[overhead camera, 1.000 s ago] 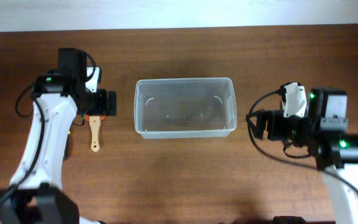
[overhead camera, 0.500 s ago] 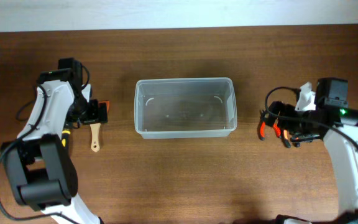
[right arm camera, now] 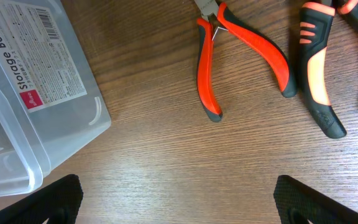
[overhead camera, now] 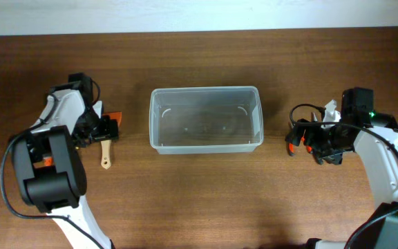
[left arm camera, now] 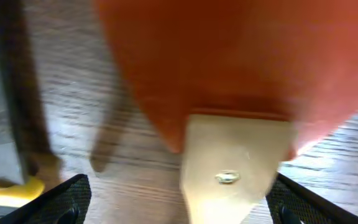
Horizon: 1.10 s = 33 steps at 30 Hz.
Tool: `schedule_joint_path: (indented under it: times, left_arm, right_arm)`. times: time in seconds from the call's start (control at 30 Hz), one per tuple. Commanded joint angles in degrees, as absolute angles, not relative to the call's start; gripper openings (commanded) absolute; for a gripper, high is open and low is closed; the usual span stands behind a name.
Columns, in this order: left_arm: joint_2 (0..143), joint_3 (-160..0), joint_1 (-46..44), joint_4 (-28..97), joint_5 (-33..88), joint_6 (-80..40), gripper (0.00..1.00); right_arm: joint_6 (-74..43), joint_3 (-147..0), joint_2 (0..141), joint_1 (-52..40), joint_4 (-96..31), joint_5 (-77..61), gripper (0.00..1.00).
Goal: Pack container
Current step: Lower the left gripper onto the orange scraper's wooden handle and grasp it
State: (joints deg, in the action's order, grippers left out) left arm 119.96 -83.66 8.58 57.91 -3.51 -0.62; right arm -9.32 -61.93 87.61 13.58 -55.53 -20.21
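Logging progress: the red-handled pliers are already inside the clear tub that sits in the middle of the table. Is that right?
Not quite. The pliers are not inside the tub; they lie on the table just outside it, on the right arm's side. The right wrist view shows them on the bare wood past the tub's corner. The tub does sit in the middle of the table.

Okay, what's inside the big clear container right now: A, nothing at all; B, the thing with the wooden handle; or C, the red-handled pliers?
A: the container shows only its bare floor, and the pliers lie outside it on the table.
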Motion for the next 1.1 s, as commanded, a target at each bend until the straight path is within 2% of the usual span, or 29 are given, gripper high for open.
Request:
schedule_joint_path:
  times: [0.0, 0.17, 0.27, 0.37, 0.53, 0.67, 0.87, 1.07]
  left_arm:
    - [121.9, -84.4, 7.1, 57.8, -4.3, 0.5, 0.89]
    - [123.7, -84.4, 6.3, 57.5, -4.4, 0.5, 0.61]
    - [124.5, -84.4, 6.4, 57.6, -4.4, 0.5, 0.49]
    - [124.8, -84.4, 6.5, 57.6, -4.6, 0.5, 0.27]
    - [124.8, -84.4, 6.5, 56.7, -8.8, 0.5, 0.02]
    - [124.7, -86.7, 6.5, 57.9, -9.0, 2.6, 0.02]
    - [124.6, -97.1, 6.1, 67.0, -8.8, 3.6, 0.02]
    - [124.6, -98.2, 6.0, 67.8, -8.8, 3.6, 0.02]
  right_arm:
    - [-10.0, -63.1, 88.1, 13.9, -55.5, -19.7, 0.99]
    - [-10.0, -63.1, 88.1, 13.9, -55.5, -19.7, 0.99]
    - [-10.0, -63.1, 88.1, 13.9, -55.5, -19.7, 0.99]
    - [-10.0, -63.1, 88.1, 13.9, -55.5, -19.7, 0.98]
    - [-10.0, -63.1, 88.1, 13.9, -55.5, -19.7, 0.99]
    - [-10.0, -63.1, 88.1, 13.9, -55.5, -19.7, 0.99]
    - [-10.0, -63.1, 88.1, 13.9, -55.8, -19.7, 0.99]
    - [-9.9, -63.1, 88.1, 13.9, -56.2, -19.7, 0.99]
